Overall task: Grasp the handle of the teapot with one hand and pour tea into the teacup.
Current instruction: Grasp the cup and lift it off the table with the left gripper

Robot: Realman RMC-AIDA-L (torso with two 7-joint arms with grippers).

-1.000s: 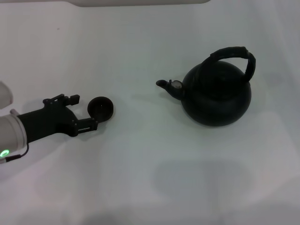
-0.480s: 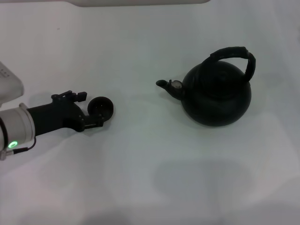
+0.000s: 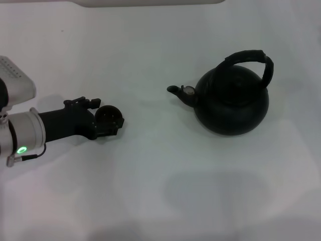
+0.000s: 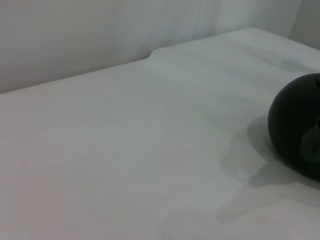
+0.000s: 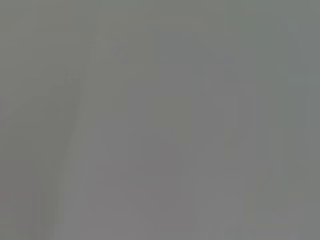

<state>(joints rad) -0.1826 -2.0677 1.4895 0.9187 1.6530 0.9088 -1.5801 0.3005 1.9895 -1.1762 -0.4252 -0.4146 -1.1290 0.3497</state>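
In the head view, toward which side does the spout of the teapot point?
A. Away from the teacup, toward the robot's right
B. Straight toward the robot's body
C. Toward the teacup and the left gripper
C. The spout leaves the teapot on its left side, facing the teacup at the left gripper.

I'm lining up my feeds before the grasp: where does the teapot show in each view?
Head view: the teapot stands right of centre, spout toward the teacup.
Left wrist view: only its round black body shows, cut off at the picture's edge.
Right wrist view: not in it.
Shared landmark: the white table, in the head and left wrist views.
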